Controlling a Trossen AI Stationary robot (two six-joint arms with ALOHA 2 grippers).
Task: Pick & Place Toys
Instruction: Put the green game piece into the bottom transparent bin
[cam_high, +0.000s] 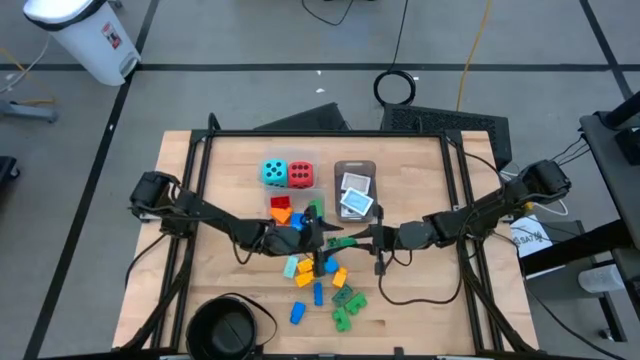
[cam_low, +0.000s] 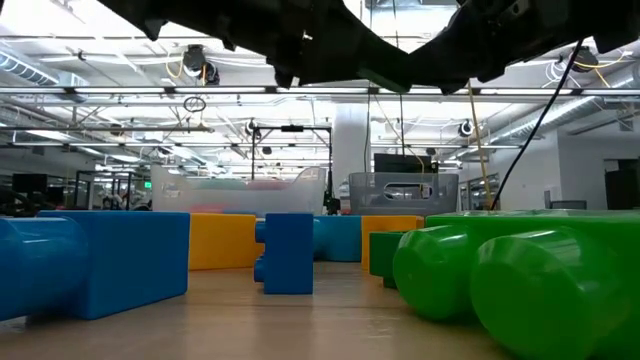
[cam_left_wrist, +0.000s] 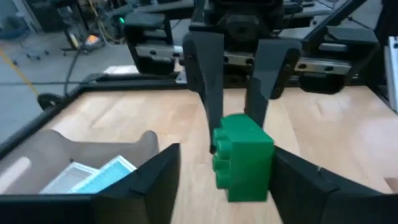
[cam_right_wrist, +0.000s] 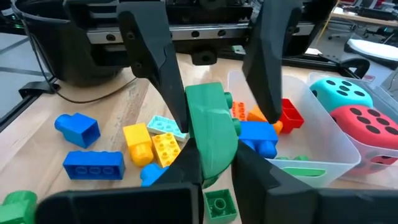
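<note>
A green brick (cam_high: 335, 241) hangs in the air over the table's middle, between my two grippers. My right gripper (cam_right_wrist: 214, 160) comes in from the table's right and is shut on it. My left gripper (cam_left_wrist: 227, 149) comes from the left and faces it, open, with one finger on each side of the same brick (cam_left_wrist: 242, 158); whether a finger touches it I cannot tell. Loose bricks (cam_high: 320, 285) in blue, yellow, orange and green lie on the wood below. The teal die (cam_high: 273, 172) and red die (cam_high: 300, 175) sit in a clear tub (cam_right_wrist: 339, 163) behind another with more bricks. My right gripper pinches the green brick's end (cam_right_wrist: 208, 155) between its two fingers (cam_left_wrist: 208, 93). The fingers lie about level and come from the table's right. The brick is lifted clear of the table and sticks out past the fingertips toward my left gripper.
A grey tub (cam_high: 355, 170) holding white and light-blue cards stands at the middle back. A round black bowl (cam_high: 225, 328) sits at the near left corner. A black frame (cam_high: 320, 133) runs round the tabletop. Bare wood lies to the left and right of the brick pile.
</note>
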